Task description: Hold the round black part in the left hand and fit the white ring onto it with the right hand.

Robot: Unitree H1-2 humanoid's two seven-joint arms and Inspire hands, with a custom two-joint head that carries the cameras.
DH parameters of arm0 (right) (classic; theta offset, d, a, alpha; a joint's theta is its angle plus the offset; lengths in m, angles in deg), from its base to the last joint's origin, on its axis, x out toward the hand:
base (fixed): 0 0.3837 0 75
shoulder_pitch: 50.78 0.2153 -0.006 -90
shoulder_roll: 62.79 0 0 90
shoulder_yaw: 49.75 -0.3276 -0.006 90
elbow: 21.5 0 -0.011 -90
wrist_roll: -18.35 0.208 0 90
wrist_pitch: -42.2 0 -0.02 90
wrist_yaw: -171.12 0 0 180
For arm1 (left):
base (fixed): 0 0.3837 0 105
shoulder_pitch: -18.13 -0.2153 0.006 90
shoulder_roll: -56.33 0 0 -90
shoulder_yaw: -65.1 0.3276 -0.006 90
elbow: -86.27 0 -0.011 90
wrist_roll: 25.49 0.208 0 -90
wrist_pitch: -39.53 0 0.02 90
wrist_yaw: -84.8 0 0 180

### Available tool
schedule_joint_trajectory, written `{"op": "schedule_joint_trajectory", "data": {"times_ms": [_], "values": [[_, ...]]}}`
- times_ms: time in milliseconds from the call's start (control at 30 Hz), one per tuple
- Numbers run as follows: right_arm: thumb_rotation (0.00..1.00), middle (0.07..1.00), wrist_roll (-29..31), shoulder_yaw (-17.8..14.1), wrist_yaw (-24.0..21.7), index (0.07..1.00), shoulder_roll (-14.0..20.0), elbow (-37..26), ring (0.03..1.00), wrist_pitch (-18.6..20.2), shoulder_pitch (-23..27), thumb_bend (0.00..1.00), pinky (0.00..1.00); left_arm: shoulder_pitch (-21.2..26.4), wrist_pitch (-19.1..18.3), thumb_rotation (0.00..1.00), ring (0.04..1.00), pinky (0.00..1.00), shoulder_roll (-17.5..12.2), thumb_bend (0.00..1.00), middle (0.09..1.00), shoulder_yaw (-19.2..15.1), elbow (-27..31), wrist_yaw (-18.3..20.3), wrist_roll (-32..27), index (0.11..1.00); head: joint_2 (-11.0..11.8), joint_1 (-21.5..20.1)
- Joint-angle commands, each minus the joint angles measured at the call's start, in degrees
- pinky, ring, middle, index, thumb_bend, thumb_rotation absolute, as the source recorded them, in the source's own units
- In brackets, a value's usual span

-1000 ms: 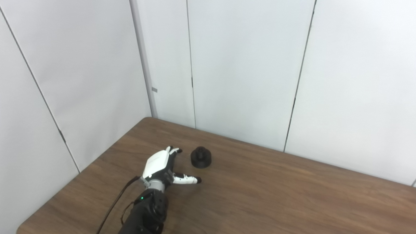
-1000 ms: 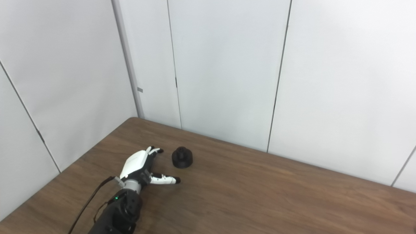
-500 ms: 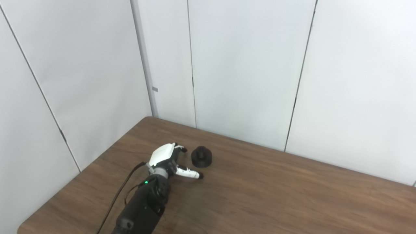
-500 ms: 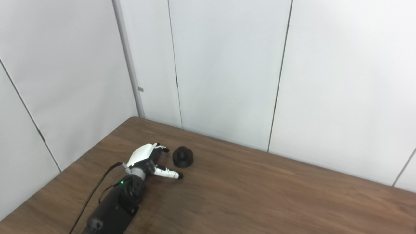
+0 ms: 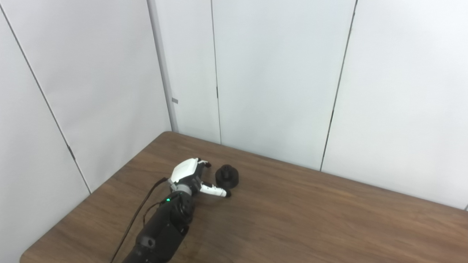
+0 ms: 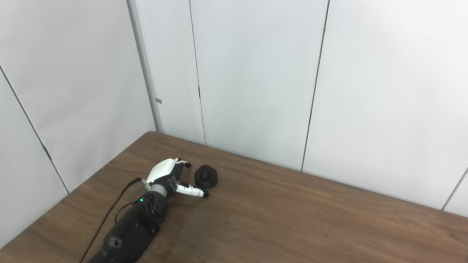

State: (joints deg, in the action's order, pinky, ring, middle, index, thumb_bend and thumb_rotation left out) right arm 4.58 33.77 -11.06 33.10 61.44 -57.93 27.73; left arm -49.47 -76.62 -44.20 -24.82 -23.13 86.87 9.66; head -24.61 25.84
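The table (image 5: 310, 219) fills the lower part of both views, and its far-left corner meets the wall panels (image 5: 278, 73) that stand behind it and along its left side. The round part (image 5: 227, 176) sits on the table near that far-left corner. The left hand (image 5: 188, 177) lies just to the left of the round part, with its arm entering from the bottom edge on the left. The thumb (image 5: 215, 190) reaches along the near side of the round part, its tip just beside the base; contact cannot be determined. The fingers (image 5: 203, 163) extend on the far-left side, apart from the part.
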Motion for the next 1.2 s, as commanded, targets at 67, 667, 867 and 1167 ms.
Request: {"op": "schedule_joint_trajectory", "data": {"times_ms": [67,667,867,1167], "values": [[0.7,1.0,0.1,0.3,-0.5,1.0,0.2,-1.5,1.0,0.0,-0.8,0.6,1.0,1.8,0.1,0.27,1.0,1.0,-1.9,1.0,1.0,1.2,-0.8,0.2,-0.8,0.883,-0.1,-0.1],[0.71,1.0,-0.4,0.4,0.1,1.0,0.0,-1.5,1.0,-0.9,-1.0,0.61,1.0,1.8,6.9,0.21,1.0,1.0,-2.9,1.0,1.0,5.6,-2.4,0.5,-4.2,0.841,-0.5,-1.7],[0.7,1.0,-0.6,0.5,0.3,1.0,-0.3,-1.8,1.0,-0.8,-1.0,0.59,1.0,1.8,9.9,0.19,1.0,1.0,-3.5,1.0,1.0,7.3,-2.9,1.1,-5.1,0.82,-0.3,-1.9],[0.73,1.0,-1.0,0.6,0.4,1.0,-0.2,-2.0,1.0,-0.7,-1.2,0.59,1.0,2.2,10.2,0.19,1.0,1.0,-4.0,1.0,1.0,9.6,-2.8,1.5,-5.3,0.814,-0.7,-1.9]]}}
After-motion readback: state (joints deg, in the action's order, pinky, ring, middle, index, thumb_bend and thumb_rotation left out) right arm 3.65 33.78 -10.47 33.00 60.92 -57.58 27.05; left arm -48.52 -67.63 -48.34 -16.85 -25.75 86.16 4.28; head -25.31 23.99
